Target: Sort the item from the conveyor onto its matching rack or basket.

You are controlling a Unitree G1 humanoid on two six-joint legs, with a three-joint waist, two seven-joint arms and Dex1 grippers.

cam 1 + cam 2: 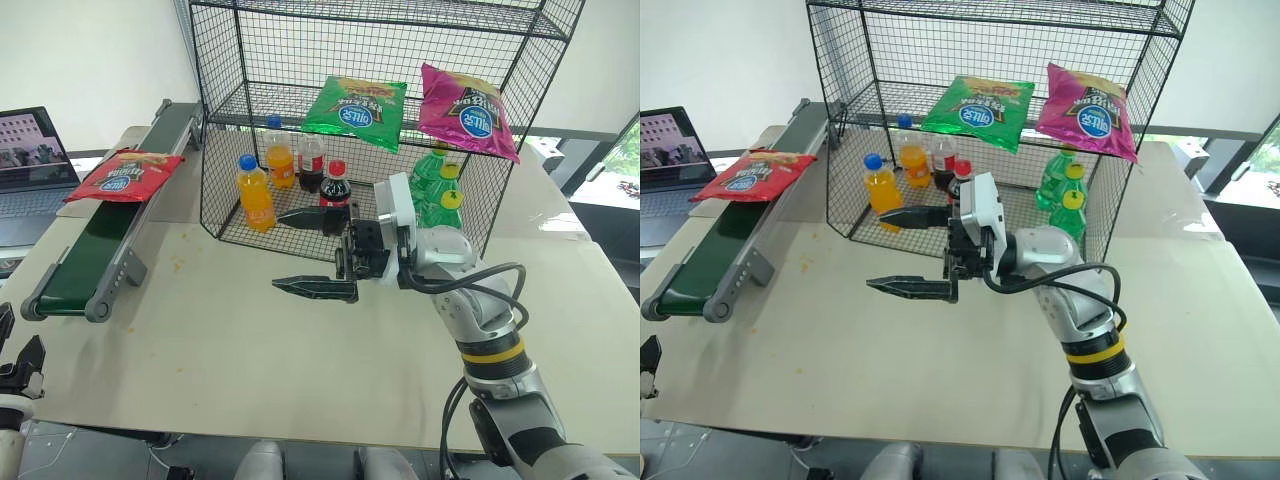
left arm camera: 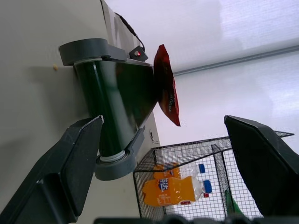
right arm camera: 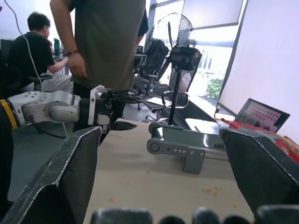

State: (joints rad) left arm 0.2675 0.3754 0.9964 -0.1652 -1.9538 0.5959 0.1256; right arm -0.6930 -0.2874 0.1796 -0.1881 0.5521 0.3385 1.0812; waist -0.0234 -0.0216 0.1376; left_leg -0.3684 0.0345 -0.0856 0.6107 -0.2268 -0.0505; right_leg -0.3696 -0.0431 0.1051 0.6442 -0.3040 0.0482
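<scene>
The item, a flat red snack bag (image 1: 125, 177) with a round blue logo, lies across the far part of the dark green conveyor (image 1: 95, 250) at the left. The tall black wire rack (image 1: 225, 130) stands at the back of the table. My right gripper (image 1: 282, 252) hangs open over the table in front of the rack, pointing left toward the conveyor, with nothing between its fingers. My left gripper (image 1: 18, 340) is open and empty at the near left, just off the table's edge, below the conveyor's near end. Its wrist view looks along the belt (image 2: 117, 98) to the red bag (image 2: 167, 88).
A green snack bag (image 1: 355, 110) and a magenta one (image 1: 465, 110) rest on the rack's middle shelf; orange (image 1: 256, 195), cola (image 1: 335, 185) and green (image 1: 440, 190) bottles stand below. A laptop (image 1: 35, 150) sits far left. Two people (image 3: 107, 42) are beyond the table's left side.
</scene>
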